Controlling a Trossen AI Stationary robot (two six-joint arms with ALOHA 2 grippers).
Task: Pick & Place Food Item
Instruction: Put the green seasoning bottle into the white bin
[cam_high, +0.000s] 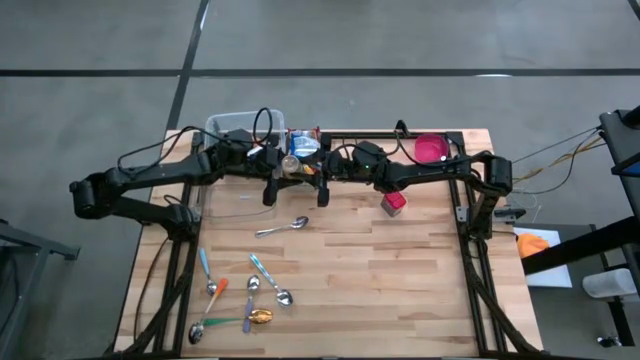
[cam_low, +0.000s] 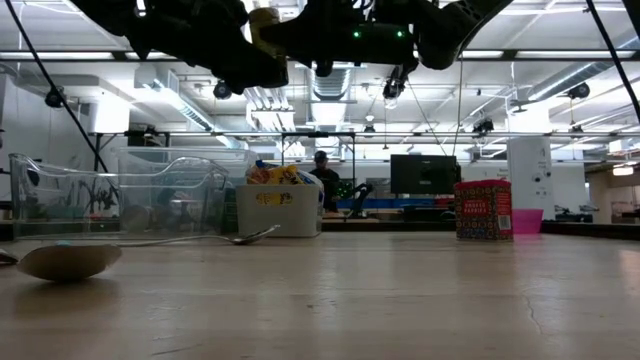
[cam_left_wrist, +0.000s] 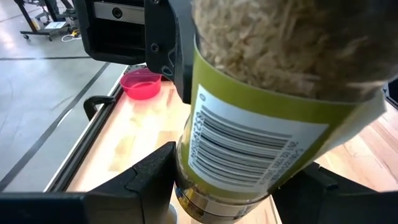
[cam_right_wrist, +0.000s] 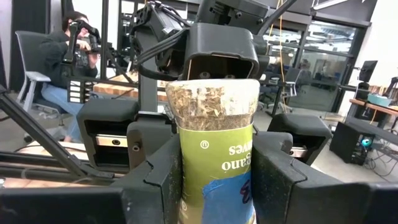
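Two grippers, your left gripper (cam_high: 272, 172) and right gripper (cam_high: 322, 172), both clamp one spice jar (cam_right_wrist: 214, 149) at upper centre, mid-handover I judge.

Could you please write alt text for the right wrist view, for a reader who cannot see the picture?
A clear spice jar with dried herbs and a green label stands gripped between the right gripper's two dark fingers. Directly behind it the left gripper faces the camera, holding the jar's far end. A seated person shows in the background.
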